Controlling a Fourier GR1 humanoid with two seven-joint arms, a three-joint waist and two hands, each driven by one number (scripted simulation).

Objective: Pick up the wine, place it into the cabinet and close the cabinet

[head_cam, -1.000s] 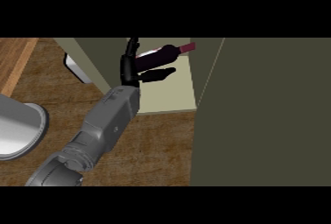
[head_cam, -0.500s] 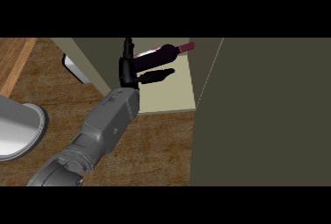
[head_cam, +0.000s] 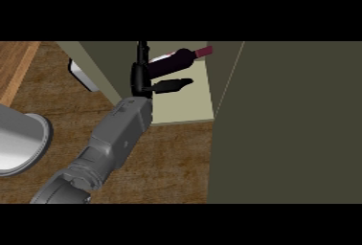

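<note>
Hardly any change since a second ago: arm, hand and bottle sit where they did.

Left hand [head_cam: 141,72], upper middle of frame, is inside the cabinet [head_cam: 185,107]. Fingers straight, pointing to the top of the frame along the bottle's base end; thumb spread to the right, below the bottle and apart from it. Released, not clasping. Whether the fingers touch the glass, cannot tell.

Wine [head_cam: 173,60] lies on its side on the pale cabinet floor, red-capped neck toward upper right.

Cabinet door [head_cam: 290,124], the large dark panel filling the right side, stands open.

Wooden counter [head_cam: 166,162] below; grey round dish [head_cam: 17,143] at left edge.

Judgement: pick and place look done. Left to do: draw the hand out, swing the door shut.
</note>
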